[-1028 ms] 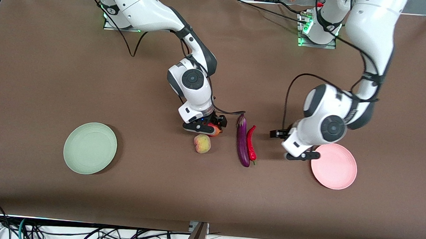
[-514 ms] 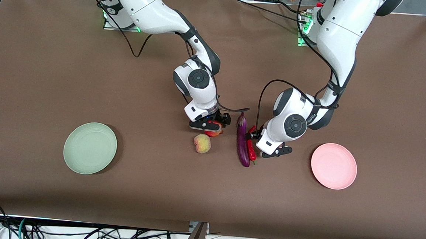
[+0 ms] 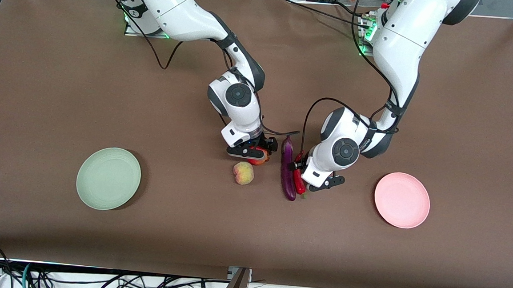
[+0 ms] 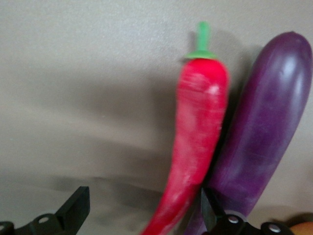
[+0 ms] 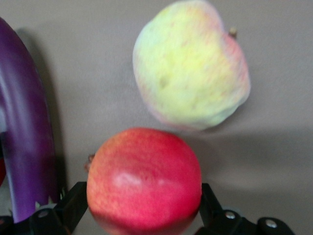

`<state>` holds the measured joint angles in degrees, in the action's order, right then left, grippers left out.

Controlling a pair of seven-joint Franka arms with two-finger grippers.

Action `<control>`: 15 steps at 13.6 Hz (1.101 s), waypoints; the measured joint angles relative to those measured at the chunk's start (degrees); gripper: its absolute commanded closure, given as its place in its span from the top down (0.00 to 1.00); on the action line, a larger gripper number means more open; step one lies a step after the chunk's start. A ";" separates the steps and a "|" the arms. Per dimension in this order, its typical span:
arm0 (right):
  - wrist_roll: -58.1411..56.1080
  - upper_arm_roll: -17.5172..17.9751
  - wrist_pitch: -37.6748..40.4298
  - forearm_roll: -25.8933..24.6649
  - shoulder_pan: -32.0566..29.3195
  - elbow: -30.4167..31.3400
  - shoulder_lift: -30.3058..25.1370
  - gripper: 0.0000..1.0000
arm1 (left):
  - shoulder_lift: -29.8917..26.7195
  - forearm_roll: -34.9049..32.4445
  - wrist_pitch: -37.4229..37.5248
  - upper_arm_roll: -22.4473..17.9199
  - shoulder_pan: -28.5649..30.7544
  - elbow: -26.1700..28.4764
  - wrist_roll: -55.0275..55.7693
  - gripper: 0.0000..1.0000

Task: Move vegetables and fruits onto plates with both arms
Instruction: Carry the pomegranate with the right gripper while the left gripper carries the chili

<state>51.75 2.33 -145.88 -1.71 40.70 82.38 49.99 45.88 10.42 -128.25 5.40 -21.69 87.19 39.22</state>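
Since our left gripper (image 3: 301,179) crossed from the pink plate (image 3: 402,200), its open fingers now straddle the chili pepper (image 4: 195,142), nudging the eggplant (image 3: 286,168), while our right gripper (image 3: 254,153) brackets the pomegranate (image 5: 144,181), grip uncertain.

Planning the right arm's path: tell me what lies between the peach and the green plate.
Nothing. In the front view the stretch from the peach to the green plate is bare brown table.
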 measured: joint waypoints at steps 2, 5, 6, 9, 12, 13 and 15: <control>0.00 -0.73 -0.06 0.00 -0.07 -0.39 -0.04 1.00 | 0.44 0.00 -0.01 -0.23 0.11 -0.76 0.00 0.86; 0.00 -0.90 -1.34 -0.16 -0.06 -0.55 -0.03 1.00 | 0.72 0.00 -0.01 -0.23 0.06 -1.32 0.00 0.43; 0.00 -0.91 -1.78 -0.18 -0.07 -0.55 -0.04 0.97 | 0.85 0.00 -0.01 -0.26 0.09 -1.57 0.00 0.28; -0.01 -1.04 -2.08 -0.27 -0.11 -0.55 -0.04 0.60 | 1.59 0.00 -0.02 -0.42 0.14 -2.28 -0.13 0.00; -0.01 -1.07 -2.24 -0.29 -0.11 -0.60 -0.08 0.45 | 1.95 0.00 -0.02 -0.56 0.17 -2.72 -1.39 0.00; -0.06 -1.07 -2.25 -0.29 -0.12 -0.60 -0.08 0.44 | 1.95 0.00 -0.02 -0.75 0.21 -2.85 -1.62 0.00; -0.19 -1.14 -2.05 -0.30 -0.18 -0.66 -0.12 0.44 | 1.95 0.00 -0.01 -1.03 0.65 -3.40 -2.18 0.00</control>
<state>51.56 1.19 -147.94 -2.00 40.53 81.73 49.87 47.83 10.42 -128.26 4.37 -21.04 83.79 37.04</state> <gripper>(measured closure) 0.159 0.806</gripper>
